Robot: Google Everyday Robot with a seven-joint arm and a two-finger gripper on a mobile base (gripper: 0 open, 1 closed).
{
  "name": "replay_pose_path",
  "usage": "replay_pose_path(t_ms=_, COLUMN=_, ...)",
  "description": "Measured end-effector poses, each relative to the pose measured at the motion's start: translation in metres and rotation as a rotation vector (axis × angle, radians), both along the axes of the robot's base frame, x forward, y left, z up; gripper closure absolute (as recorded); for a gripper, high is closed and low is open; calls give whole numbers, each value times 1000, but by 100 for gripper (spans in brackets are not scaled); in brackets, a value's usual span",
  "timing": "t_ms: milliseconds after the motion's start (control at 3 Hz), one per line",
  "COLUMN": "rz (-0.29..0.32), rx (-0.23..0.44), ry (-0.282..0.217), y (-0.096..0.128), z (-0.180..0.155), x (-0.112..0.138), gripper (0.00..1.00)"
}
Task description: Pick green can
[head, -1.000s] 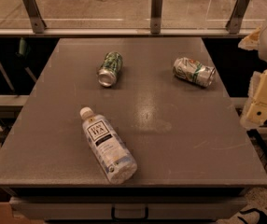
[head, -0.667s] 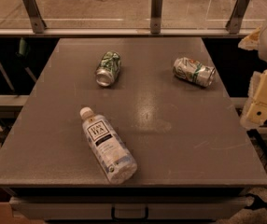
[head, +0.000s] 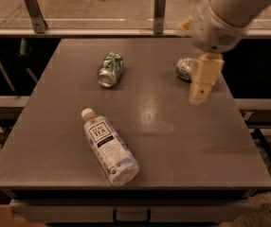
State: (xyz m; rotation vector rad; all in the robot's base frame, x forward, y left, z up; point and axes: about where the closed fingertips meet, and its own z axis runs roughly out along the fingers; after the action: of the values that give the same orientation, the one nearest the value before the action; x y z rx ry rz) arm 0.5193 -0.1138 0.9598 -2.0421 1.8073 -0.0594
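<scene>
1. Camera view, task item: the green can [head: 111,69] lies on its side on the far left-centre part of the table [head: 183,145]. Its silver end faces the near side.
2. Appearance: the cylindrical body has a dark green mottled print with pale patches. The metal rim is bright and round.
3. Gripper [head: 203,82]: a cream, blocky, hard-looking part hangs from a white rounded arm [head: 230,13] over the far right of the table, well apart from the green can. It is open. It holds nothing visible.
4. A second can [head: 185,68], silvery, lies on its side just behind the gripper, partly hidden.
5. A clear plastic bottle [head: 109,146] with a white cap and a pale label lies on its side near the front.
6. The table top is flat, grey and matte, with faint scuffs.
</scene>
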Motion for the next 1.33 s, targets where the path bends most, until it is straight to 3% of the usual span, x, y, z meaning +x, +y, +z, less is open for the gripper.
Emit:
replay_pose_path(t_ms=333, rz=169, rx=12, ry=-36, y=60, z=-3, x=31, gripper=0)
replay_pose_path(t_ms=667, rz=169, rx=12, ry=-36, y=60, z=-3, x=31, gripper=0)
replay_pose_path(t_ms=1000, rz=232, rx=9, ry=-77, y=71, z=-5, x=55, gripper=0)
replay_pose_path(t_ms=1333, rz=343, rx=-13, ry=-115, y=93, z=-15, x=100, gripper=0)
